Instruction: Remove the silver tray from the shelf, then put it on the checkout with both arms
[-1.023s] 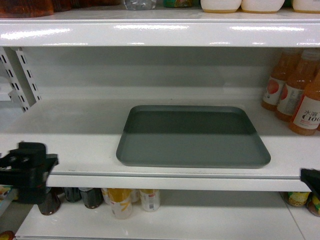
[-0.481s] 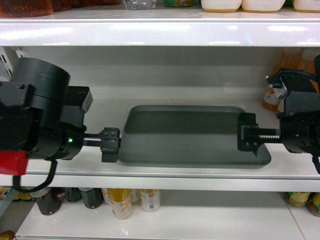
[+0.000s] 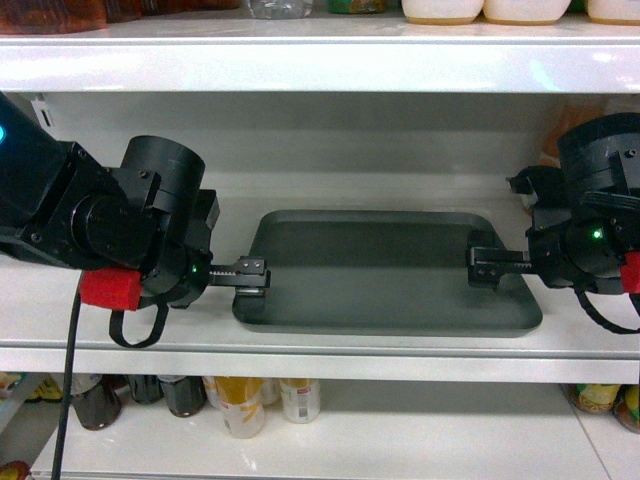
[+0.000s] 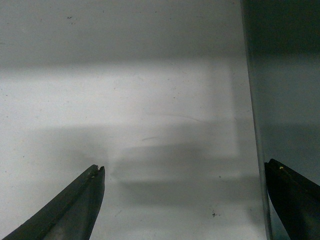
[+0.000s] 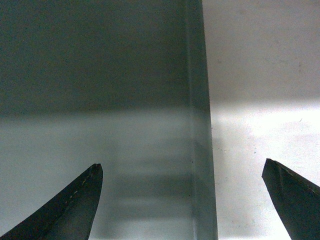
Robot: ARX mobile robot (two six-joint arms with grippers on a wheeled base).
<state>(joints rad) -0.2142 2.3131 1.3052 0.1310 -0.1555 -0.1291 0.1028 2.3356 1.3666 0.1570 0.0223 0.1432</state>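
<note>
While both arms reach slanting down into the shelf bay, the left end effector [image 3: 251, 275] sits at the left rim of the dark grey-green tray [image 3: 385, 270], jaws spread wide: in the left wrist view one fingertip [image 4: 90, 192] is over bare shelf board and the other [image 4: 295, 192] is over the tray, the rim edge running between them. No contact with the tray can be confirmed. Right end effector [image 3: 484, 268] sits at the tray's right rim, likewise spread wide; in the right wrist view one fingertip [image 5: 80, 197] hangs over the tray floor, the other [image 5: 295, 192] over the white board, rim wall between. Nothing is gripped on either side.

Left arm: bulky black wrist housing, a red block on its underside, a green indicator lit, black cable looping down. Right arm: similar black housing, green light, red patch at the frame edge.

Tray: matte dark grey-green, rectangular, rounded corners, low raised rim, plain surface, rear half in shadow. It lies flat on the shelf [image 3: 150, 310], near the glossy front lip.

Orange drink bottles [image 3: 550, 150] stand at the back right, largely hidden by the right arm.
</note>
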